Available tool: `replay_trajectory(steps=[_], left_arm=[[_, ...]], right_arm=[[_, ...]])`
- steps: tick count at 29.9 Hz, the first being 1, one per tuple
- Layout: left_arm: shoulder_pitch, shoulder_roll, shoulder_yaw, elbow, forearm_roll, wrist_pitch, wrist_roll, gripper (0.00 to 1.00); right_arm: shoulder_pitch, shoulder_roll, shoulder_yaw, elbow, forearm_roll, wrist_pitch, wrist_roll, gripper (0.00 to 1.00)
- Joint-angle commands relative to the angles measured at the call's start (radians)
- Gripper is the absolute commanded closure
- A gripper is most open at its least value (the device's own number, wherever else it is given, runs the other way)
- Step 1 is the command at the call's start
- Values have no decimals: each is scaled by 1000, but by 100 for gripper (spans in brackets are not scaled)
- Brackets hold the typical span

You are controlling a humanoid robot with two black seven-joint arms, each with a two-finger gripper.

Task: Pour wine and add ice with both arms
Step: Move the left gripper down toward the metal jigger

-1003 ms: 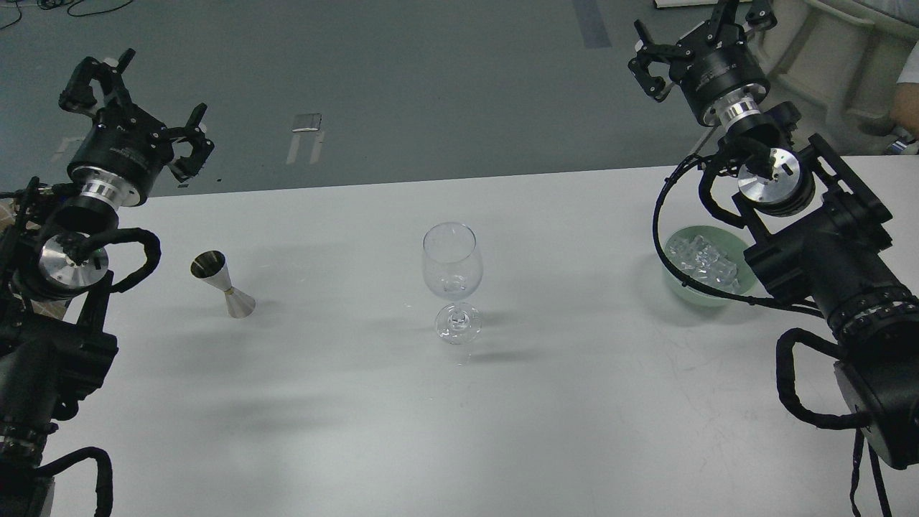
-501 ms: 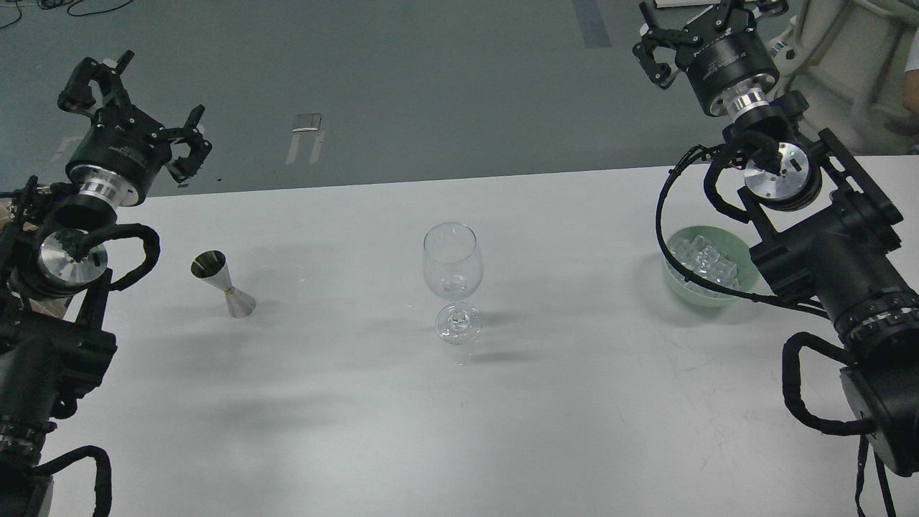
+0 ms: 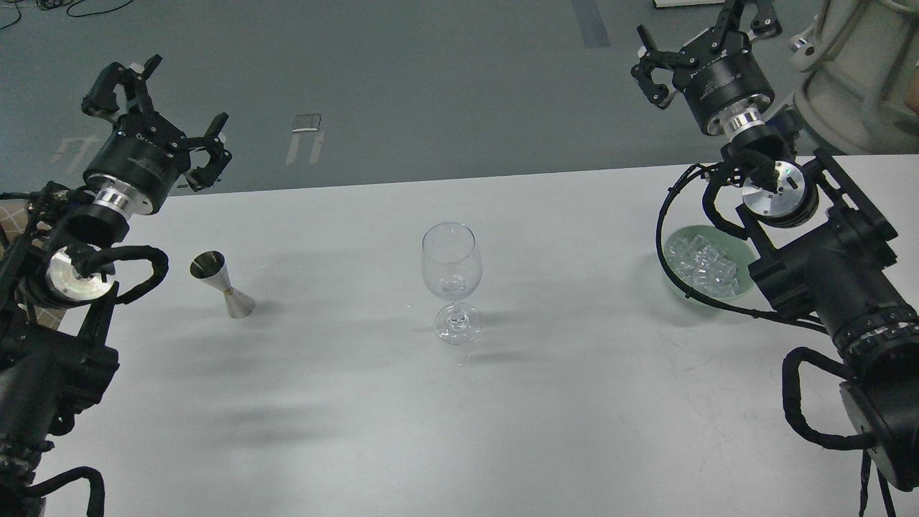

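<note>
Desk [image 3: 574,431]: white, wide, carrying every item you see listed below.

Left arm [image 3: 50,345]: black, jointed, with a silver joint cap and looped cable, rising along your left edge. Its left end effector [image 3: 158,115] hangs above the desk's far left edge, claws spread apart, holding nothing.

Right arm [image 3: 833,287]: same build, entering from your right. Its right end effector [image 3: 707,32] is raised beyond the desk's far right edge, claws spread, holding nothing.

Bowl [image 3: 675,283]: pale green, at the right of the desk, partly covered by the right arm and crossed by its cable.

Wine glass [image 3: 451,266]: clear, stemmed, upright at the desk's centre, well apart from both end effectors.

Jigger [image 3: 219,281]: steel, double-coned, standing to the left between the wine glass and the left arm.

Ice [image 3: 700,266]: clear cubes heaped inside the bowl.

Wine: you cannot make out any liquid in the glass or jigger from this view.
</note>
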Motion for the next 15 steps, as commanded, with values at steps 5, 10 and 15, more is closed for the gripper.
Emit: replay_trajectory(steps=[5, 10, 15], left_arm=[[161, 101, -19, -232, -3, 3, -1, 2], [297, 142, -81, -324, -5, 0, -4, 2], [492, 125, -183, -428, -6, -2, -7, 2]], right_arm=[[-42, -18, 2, 36, 3, 2, 0, 0], [-64, -23, 2, 67, 3, 2, 0, 0], [-84, -23, 5, 70, 3, 2, 0, 0]])
